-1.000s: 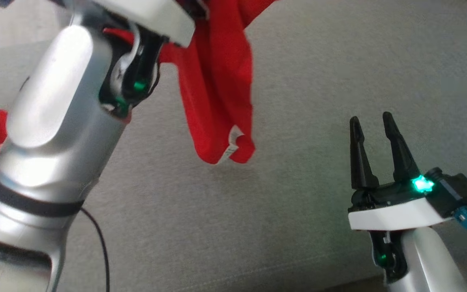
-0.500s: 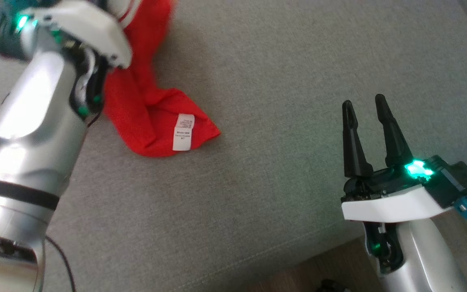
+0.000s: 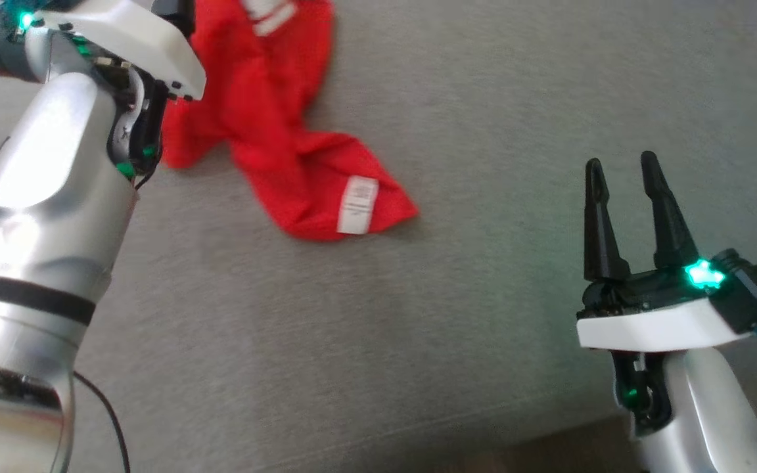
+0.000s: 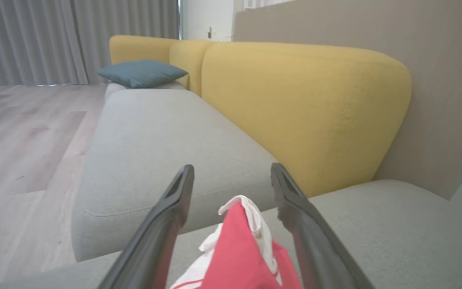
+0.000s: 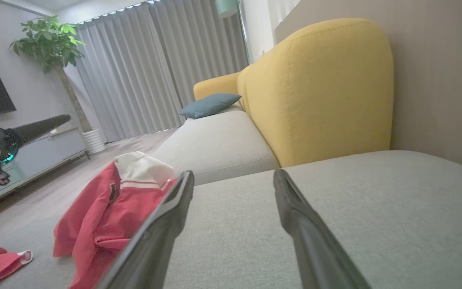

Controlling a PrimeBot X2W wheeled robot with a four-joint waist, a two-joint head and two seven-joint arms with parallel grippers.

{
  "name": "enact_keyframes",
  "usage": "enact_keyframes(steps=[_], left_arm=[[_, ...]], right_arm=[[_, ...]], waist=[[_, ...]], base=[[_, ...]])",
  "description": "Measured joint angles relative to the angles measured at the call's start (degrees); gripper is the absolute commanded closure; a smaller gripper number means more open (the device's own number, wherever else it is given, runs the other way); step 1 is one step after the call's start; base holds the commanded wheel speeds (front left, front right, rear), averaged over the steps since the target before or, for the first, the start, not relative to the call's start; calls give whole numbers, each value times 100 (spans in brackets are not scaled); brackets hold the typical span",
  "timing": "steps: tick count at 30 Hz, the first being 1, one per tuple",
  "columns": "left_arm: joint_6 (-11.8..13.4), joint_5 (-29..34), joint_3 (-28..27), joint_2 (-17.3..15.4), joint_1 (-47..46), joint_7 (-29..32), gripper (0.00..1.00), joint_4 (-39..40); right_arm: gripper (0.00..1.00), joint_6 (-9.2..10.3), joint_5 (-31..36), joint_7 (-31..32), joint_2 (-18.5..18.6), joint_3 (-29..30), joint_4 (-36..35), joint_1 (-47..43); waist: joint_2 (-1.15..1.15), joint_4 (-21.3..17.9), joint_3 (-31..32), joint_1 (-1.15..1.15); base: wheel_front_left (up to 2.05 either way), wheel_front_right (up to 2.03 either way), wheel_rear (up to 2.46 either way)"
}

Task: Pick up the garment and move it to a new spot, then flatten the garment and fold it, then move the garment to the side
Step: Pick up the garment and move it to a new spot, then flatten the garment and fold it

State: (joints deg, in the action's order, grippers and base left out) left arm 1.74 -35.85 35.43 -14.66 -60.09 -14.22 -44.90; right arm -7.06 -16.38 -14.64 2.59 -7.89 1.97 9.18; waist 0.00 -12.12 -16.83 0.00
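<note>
- Head view: the red cloth garment with a white striped collar (image 3: 286, 151) lies crumpled on the grey fabric sofa seat (image 3: 483, 315), toward the robot's left. Its white care label (image 3: 356, 205) faces up on the near end.
- Left wrist view: the left gripper (image 4: 232, 168) has its fingers spread wide. A peak of red-and-white cloth rises in the gap between them, but neither finger pinches it, so nothing is held.
- The right gripper (image 3: 620, 163) is well apart from the garment, off to the right over bare seat, with its fingers parted and empty.
- With the garment resting in a heap and both grippers empty, the carrying step looks finished, and flattening is the step in hand.
- The next move probably calls for each gripper to take a separate edge, the collar end for the left and the label end for the right. They would then draw apart until the cloth spreads flat.
- The right arm would have to reach across first.
- The folds hide how the layers lie, so a pinch could catch two at once.
</note>
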Motion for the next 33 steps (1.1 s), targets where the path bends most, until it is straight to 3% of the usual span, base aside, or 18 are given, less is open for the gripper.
enact_keyframes(steps=[5,12,17,21,26,33], left_arm=[[-22,147,-191,-179,447,-22,0,761],[243,441,-332,-485,2339,-47,0,2079],[602,553,-539,-438,3806,-46,0,2893],[793,642,-892,-158,4703,-46,0,3360],[805,935,-1240,108,5153,-46,0,3641],[525,1247,-1423,254,5154,-46,0,3718]], right_arm=[[0,0,205,0,-1,230,154,-20],[0,0,472,0,0,402,404,-94],[0,0,581,0,-1,435,592,-421],[0,0,582,0,-1,430,669,-514],[0,0,588,0,-1,426,758,-513],[0,0,669,0,-1,412,977,-437]], waist=[[0,561,206,0],[0,1297,638,0],[0,1716,992,0],[0,1947,1207,0],[0,2064,1267,0],[0,2171,1104,0]], base=[[0,0,0],[0,0,0],[0,0,0],[0,0,0],[0,0,0],[0,0,0]])
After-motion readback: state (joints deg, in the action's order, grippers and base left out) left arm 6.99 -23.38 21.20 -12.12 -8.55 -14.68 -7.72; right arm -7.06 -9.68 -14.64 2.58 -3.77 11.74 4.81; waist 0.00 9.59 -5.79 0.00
